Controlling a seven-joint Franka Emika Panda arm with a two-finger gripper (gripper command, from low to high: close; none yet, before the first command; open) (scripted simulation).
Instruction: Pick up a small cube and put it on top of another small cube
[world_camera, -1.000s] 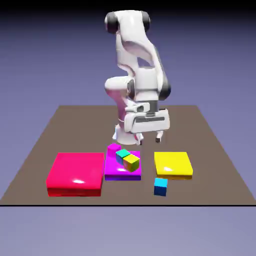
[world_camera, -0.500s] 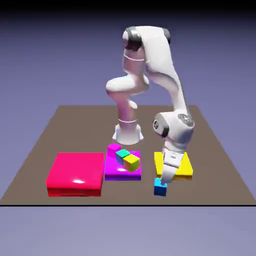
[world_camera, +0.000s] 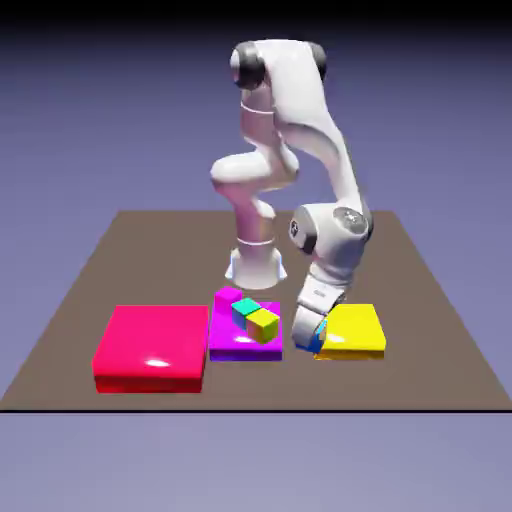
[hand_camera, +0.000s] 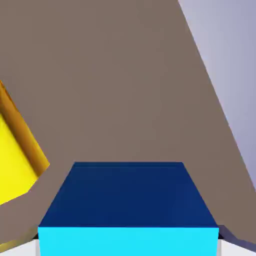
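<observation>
Exterior view, claw (world_camera: 312, 332) apparently gripping glossy blue cube (world_camera: 317, 338)

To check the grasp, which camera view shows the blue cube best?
The hand view: the blue cube appears large between the fingertips. The exterior view shows only blue parts beside the gripper.

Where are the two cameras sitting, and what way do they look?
Exterior view: it sits across the table, up high, looking down toward the robot; the arm and its base show.
Hand view: it rides on the robot's hand, looking along the gripper at the table; only bits of the fingers show, beside the blue cube.
Both show the blue cube, the table and the yellow slab.
</observation>
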